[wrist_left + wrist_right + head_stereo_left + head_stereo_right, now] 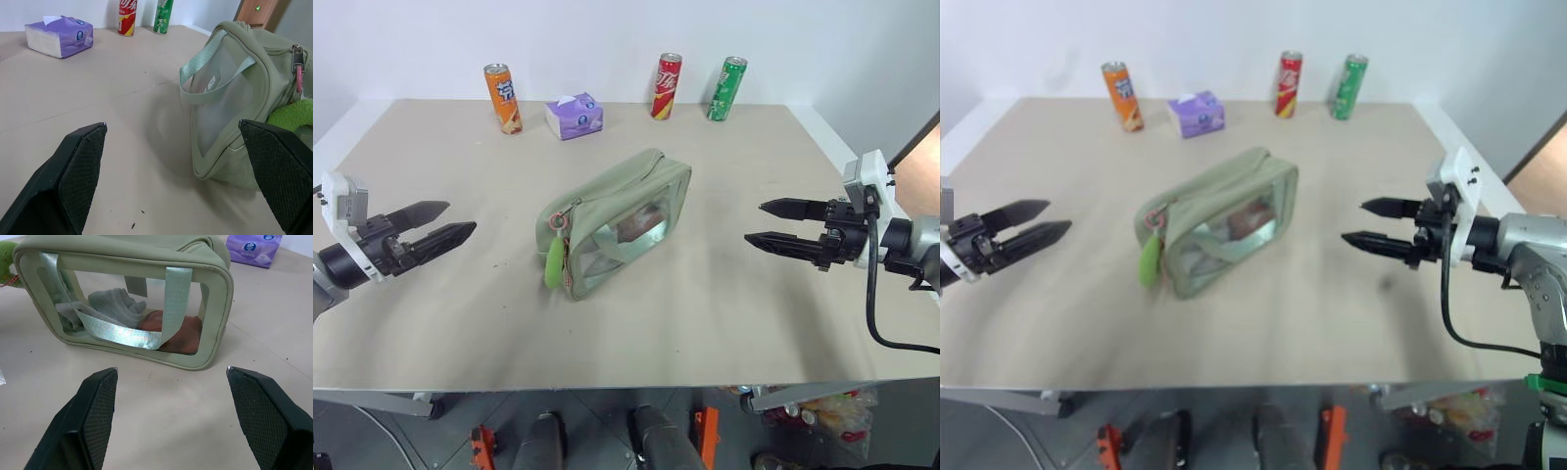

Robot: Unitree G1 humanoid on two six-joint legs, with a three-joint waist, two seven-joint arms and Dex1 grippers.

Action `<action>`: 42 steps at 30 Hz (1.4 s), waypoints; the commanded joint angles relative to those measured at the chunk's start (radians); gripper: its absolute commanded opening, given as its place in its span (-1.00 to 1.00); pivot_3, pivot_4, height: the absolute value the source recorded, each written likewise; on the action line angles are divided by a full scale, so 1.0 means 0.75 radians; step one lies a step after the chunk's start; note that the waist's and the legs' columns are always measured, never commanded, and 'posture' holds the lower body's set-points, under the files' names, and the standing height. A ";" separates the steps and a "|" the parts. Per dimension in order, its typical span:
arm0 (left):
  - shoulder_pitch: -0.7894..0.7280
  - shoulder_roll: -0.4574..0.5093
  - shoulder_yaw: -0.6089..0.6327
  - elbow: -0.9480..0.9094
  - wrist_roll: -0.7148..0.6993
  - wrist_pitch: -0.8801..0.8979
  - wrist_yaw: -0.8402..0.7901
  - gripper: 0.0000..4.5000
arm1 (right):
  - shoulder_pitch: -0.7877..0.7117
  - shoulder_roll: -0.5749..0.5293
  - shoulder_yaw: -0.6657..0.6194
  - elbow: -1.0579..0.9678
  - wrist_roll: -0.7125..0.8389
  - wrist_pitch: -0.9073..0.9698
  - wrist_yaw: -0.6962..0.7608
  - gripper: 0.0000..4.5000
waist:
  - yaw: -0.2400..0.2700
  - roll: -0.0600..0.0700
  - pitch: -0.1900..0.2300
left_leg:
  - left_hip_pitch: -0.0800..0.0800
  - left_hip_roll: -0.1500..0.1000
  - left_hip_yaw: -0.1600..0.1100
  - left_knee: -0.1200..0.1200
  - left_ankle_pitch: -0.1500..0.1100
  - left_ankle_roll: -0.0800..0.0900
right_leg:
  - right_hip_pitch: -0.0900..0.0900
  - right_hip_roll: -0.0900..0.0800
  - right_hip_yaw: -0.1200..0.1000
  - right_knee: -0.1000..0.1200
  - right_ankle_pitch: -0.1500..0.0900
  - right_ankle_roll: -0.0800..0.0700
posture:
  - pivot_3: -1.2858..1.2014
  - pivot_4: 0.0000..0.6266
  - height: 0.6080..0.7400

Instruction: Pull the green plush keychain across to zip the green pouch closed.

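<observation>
**Reporter:** Where did things stand?

**Observer:** The pale sage-green fabric zip pouch [619,220] sat mid-table, the fuzzy lime-green plush keychain [554,260] dangling at its near-left end. The left gripper [431,227] and right gripper [781,224] flanked it, fingers spread, empty.

**Reporter:** Best approach?

**Observer:** Probably one gripper steadying the pouch while the other pinched the plush and drew it along the zip.

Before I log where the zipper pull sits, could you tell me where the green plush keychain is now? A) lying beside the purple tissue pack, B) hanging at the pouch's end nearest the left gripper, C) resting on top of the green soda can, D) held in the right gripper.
B: the green plush keychain dangles from the green pouch at the end facing the open left gripper, untouched; the right gripper is open and empty.
</observation>
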 commanded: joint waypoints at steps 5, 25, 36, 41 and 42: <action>-0.053 0.082 -0.046 -0.049 0.042 -0.031 -0.067 0.99 | -0.328 -0.027 0.207 0.040 -0.171 -0.171 0.094 0.63 | -0.010 0.002 0.002 | 0.001 0.002 0.004 0.001 0.000 0.000 | -0.002 0.000 0.000 0.000 0.004 -0.002 | 0.03 -0.52 1.00; -0.340 0.244 -0.054 -0.408 -0.353 0.180 -0.170 0.99 | -1.144 0.379 0.728 0.739 -0.616 -0.810 0.636 0.63 | -0.019 0.003 0.002 | 0.001 0.006 0.007 -0.001 -0.001 -0.001 | -0.003 0.001 -0.001 0.002 0.001 -0.002 | 0.03 -0.52 1.00; -0.279 0.205 -0.084 -0.441 -0.354 0.162 -0.132 0.99 | -1.187 0.577 0.789 0.878 -0.722 -0.961 0.668 0.63 | -0.018 0.003 0.002 | -0.001 0.006 0.003 -0.002 -0.001 -0.001 | -0.003 0.002 -0.003 0.002 0.002 0.001 | 0.03 -0.52 1.00; -0.267 0.196 -0.087 -0.440 -0.344 0.151 -0.126 0.99 | -1.169 0.579 0.817 0.877 -0.722 -0.949 0.677 0.63 | -0.018 0.003 0.002 | 0.000 0.005 0.002 -0.002 -0.001 -0.001 | -0.003 0.002 -0.004 0.003 0.002 0.001 | 0.03 -0.52 1.00; -0.264 0.195 -0.088 -0.438 -0.338 0.147 -0.126 0.99 | -1.165 0.577 0.825 0.879 -0.720 -0.950 0.677 0.63 | -0.018 0.003 0.002 | 0.000 0.005 0.002 -0.002 -0.001 -0.001 | -0.003 0.002 -0.004 0.003 0.002 0.001 | 0.03 -0.52 1.00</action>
